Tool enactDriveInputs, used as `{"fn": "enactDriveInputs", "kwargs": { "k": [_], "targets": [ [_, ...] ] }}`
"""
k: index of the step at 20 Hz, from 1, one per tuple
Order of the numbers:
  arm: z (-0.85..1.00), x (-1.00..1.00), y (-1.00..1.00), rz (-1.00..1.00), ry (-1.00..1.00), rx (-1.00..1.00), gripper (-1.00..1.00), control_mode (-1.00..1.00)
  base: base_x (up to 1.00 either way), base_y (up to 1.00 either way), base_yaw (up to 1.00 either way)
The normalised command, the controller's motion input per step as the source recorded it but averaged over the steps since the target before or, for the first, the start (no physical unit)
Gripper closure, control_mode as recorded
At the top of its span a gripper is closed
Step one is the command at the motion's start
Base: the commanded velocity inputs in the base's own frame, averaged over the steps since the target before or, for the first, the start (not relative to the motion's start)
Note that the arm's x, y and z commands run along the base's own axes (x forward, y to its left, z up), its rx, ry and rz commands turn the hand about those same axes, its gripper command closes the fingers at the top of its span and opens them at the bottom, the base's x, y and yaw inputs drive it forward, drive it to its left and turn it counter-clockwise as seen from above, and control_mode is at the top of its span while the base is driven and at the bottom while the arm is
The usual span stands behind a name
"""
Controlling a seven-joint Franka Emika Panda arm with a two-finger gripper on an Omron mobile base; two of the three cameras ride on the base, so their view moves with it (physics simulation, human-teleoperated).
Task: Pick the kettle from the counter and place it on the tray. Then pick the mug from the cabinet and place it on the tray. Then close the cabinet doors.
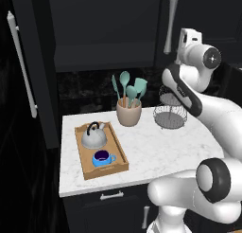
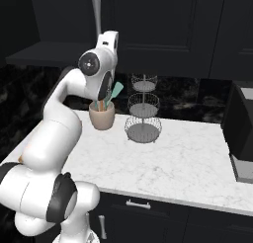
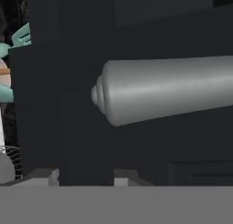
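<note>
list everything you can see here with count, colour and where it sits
kettle: 1, grey with black handle, on the far half of the tray
mug: 1, bright blue with dark inside, on the near half of the tray
tray: 1, light-brown wood, left part of the counter
counter: 1, white marble pattern, over dark drawers
utensil crock: 1, beige, holding teal utensils, back of the counter
wire basket stand: 1, grey, tiered, right of the crock
cabinet: 1, near-black, above the counter, its inside open to view
cabinet doors: 2, near-black with silver bar handles, left one swung open
gripper: 1, dark tips, close to a silver door handle
</note>
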Motion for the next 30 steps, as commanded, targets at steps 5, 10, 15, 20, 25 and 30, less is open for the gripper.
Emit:
{"fn": "enactDriveInputs", "kwargs": {
  "k": [5, 10, 15, 20, 25, 30],
  "targets": [
    [-0.18, 0.57, -0.12, -0.03, 0.15, -0.02, -1.0, -1.0, 0.0, 0.0, 0.0],
    [-0.6, 0.12, -0.33, -0.01, 0.18, -0.03, -1.0, -1.0, 0.0, 0.0, 0.0],
    [-0.71, -0.01, -0.46, -0.01, 0.15, 0.0, -1.0, -1.0, 0.0, 0.0, 0.0],
    [-0.61, -0.39, -0.52, 0.0, 0.1, 0.0, -1.0, -1.0, 0.0, 0.0, 0.0],
    [-0.37, -0.7, -0.44, 0.0, 0.12, 0.0, -1.0, -1.0, 0.0, 0.0, 0.0],
    [0.1, -0.97, -0.15, -0.01, 0.0, 0.0, -1.0, -1.0, 0.0, 0.0, 0.0]
  ]
}}
